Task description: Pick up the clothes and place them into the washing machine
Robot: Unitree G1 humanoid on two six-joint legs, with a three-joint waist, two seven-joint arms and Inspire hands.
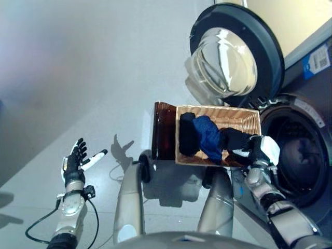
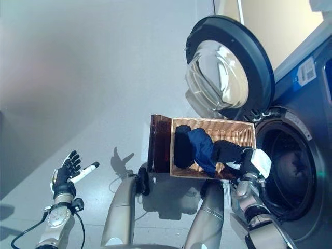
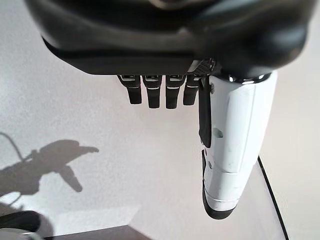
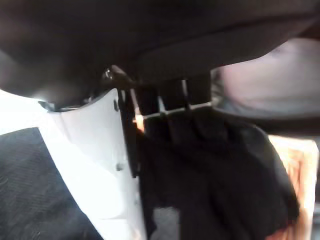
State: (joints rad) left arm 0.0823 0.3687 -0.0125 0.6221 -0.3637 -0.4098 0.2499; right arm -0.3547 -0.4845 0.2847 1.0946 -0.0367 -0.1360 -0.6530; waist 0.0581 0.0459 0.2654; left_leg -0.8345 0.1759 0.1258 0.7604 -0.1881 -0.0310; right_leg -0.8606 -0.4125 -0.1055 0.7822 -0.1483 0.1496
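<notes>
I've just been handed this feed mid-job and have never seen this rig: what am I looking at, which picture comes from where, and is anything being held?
This is a two-armed humanoid robot with dark fingered hands. The two wide pictures come from its head, looking down; the two close ones come from cameras on its wrists. Ahead on the right stands a washing machine with its round door swung open. In front of it is a wicker basket holding a blue garment and black clothes. The right hand is at the basket's near corner, on a black garment; its wrist view shows fingers pressed into dark cloth, but I cannot tell whether they grip it. The left hand hangs over the bare floor with straight fingers, holding nothing.
</notes>
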